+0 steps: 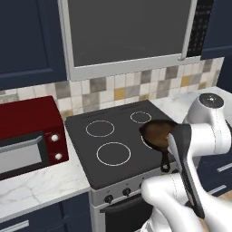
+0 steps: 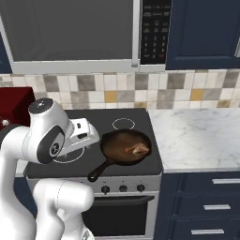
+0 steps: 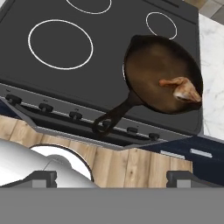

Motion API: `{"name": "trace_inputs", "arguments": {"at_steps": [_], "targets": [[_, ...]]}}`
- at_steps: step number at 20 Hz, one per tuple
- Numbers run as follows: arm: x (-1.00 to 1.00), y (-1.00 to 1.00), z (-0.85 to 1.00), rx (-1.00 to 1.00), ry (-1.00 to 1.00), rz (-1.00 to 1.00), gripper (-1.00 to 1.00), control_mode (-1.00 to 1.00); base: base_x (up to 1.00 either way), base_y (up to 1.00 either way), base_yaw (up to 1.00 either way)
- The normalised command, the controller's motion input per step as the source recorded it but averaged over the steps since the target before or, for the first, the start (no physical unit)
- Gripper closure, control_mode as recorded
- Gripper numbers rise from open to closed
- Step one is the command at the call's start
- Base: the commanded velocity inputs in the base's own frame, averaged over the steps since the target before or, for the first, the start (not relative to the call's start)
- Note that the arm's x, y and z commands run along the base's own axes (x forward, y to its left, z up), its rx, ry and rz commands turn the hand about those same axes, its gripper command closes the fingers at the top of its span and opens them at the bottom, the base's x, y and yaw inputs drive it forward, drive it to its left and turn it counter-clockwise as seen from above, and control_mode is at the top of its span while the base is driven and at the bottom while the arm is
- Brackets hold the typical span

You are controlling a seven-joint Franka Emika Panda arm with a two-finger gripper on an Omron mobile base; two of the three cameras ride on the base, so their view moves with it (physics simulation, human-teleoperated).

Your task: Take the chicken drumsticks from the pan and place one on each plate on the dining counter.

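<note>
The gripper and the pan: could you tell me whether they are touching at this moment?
Apart. In the hand view the gripper fingertips sit wide open above the wooden floor, well short of the pan on the stove.

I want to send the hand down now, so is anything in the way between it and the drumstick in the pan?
Nothing visible blocks it. The drumstick lies uncovered in the pan on the stove, with no lid or utensil over it. In the hand view, the open hand is above the stove's front edge, apart from the pan.
</note>
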Motion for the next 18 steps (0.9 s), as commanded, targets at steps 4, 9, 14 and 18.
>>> {"name": "trace_inputs", "arguments": {"at_steps": [4, 9, 14, 18], "targets": [[0.00, 0.00, 0.00, 0.00, 0.00, 0.00, -1.00, 1.00, 0.00, 0.00, 0.00], [0.00, 0.00, 0.00, 0.00, 0.00, 0.00, -1.00, 1.00, 0.00, 0.00, 0.00], [0.17, -0.10, 0.00, 0.00, 0.00, -0.09, -1.00, -1.00, 0.04, -0.06, -0.03], [0.51, -0.24, 0.00, 0.00, -0.06, -0.20, -1.00, -1.00, 0.00, 0.00, 0.00]]}}
